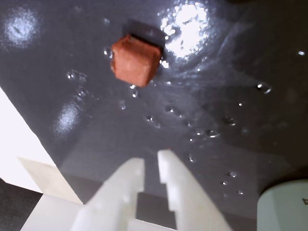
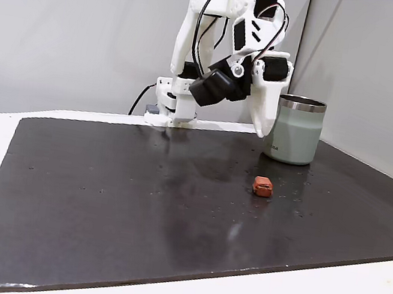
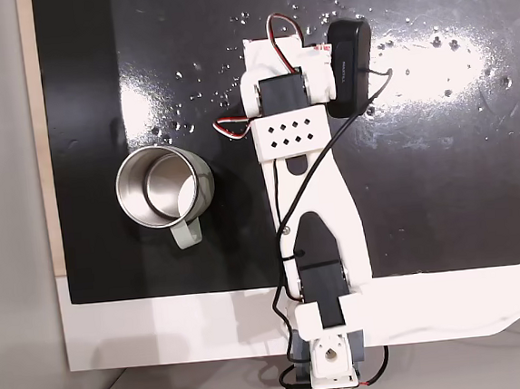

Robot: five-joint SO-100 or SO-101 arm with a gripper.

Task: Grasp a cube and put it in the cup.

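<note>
I count one cube (image 1: 135, 60), one cup (image 2: 295, 129), one arm. In the wrist view the cube sits in the upper centre of the frame, flat on the dark mat (image 1: 231, 125), well apart from the gripper (image 1: 151, 162), whose two white fingers come in from the bottom edge with a narrow gap between them, holding nothing. A pale corner of the cup shows at the lower right of that frame.

In a fixed view from the side, the cube (image 2: 263, 186) lies right of centre on the mat, in front of the cup and apart from it (small water drops dot the surface around it). The gripper (image 2: 264, 131) hangs in the air just left of the cup, tips pointing down, above and behind the cube.

In a fixed view from above, the cup (image 3: 165, 188) stands upright at centre left, handle toward the bottom of the frame, steel inside bare. The mat lies on a white desk (image 3: 163, 335).
</note>
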